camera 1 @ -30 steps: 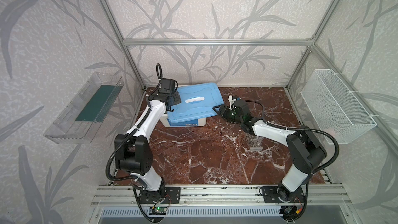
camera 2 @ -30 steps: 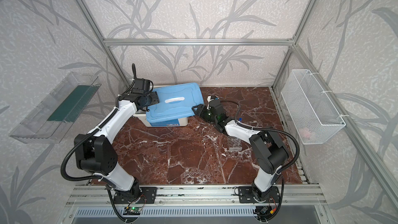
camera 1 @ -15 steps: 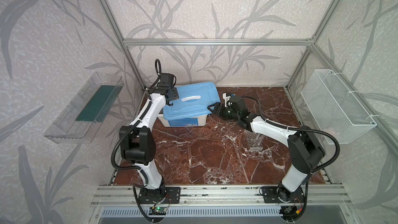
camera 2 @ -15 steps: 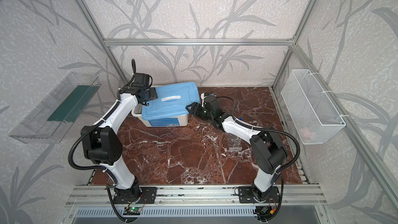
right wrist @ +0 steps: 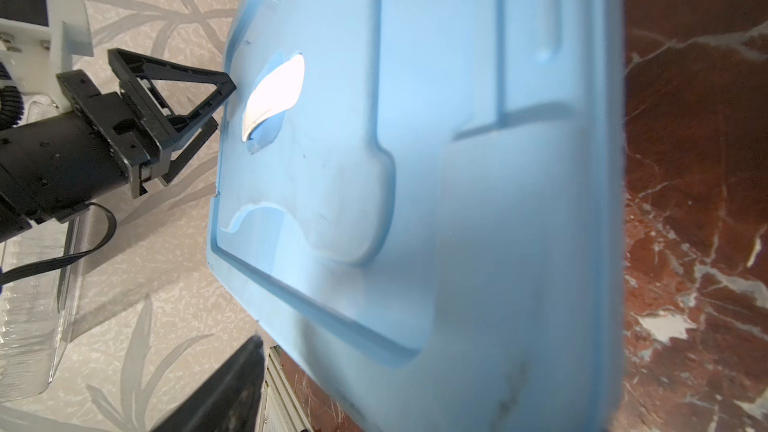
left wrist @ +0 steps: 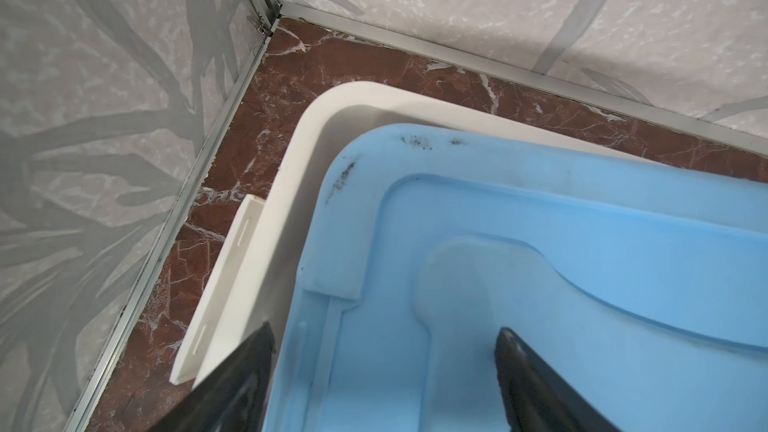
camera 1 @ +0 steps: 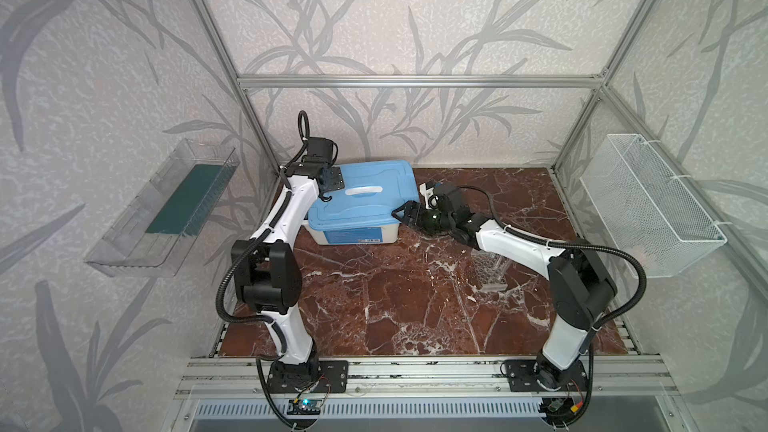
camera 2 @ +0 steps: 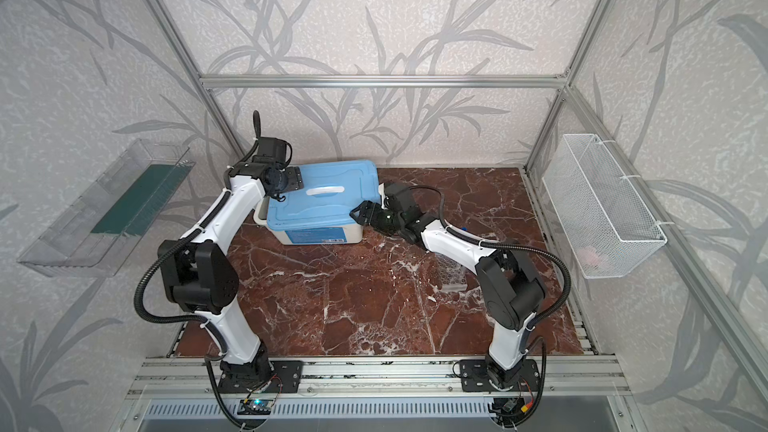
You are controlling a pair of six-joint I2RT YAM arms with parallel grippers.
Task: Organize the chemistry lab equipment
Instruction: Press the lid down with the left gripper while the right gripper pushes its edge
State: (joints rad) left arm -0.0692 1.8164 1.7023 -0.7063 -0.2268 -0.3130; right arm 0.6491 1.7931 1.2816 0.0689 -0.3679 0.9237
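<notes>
So the left gripper (left wrist: 384, 330) has its two black fingers spread wide apart, one out past the rim of the white plastic tub (left wrist: 291, 184) and one over the flat blue plastic lid (left wrist: 582, 284), and it's not pinching anything. The right gripper (camera 1: 402, 213) is spread open too, parked right at the lid's near right corner; I can't tell if it's actually touching. The lid sits crooked on the tub, so the tub's back left corner pokes out uncovered. The only lab gear I can make out is the clear many-holed tube rack (camera 1: 491, 270). It stands on the red-brown marble tabletop (camera 1: 395, 305), partly under the right arm and well apart from the tub.
</notes>
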